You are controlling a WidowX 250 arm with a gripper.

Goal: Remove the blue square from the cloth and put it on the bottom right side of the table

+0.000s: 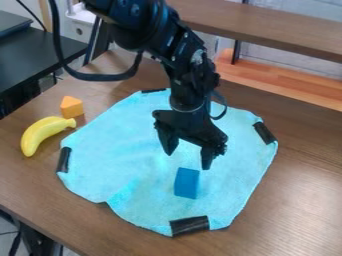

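Blue square (pixel 187 183) lies on the near half of the cloth (pixel 127 160); the gripper (pixel 188 157), fingers apart, hangs just beyond, its height hard to judge. Closing too low could bunch fabric.

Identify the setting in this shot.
Likely a robotics lab or workshop: a robot arm with a black gripper hangs over a cloth held by black tape on a wooden table.
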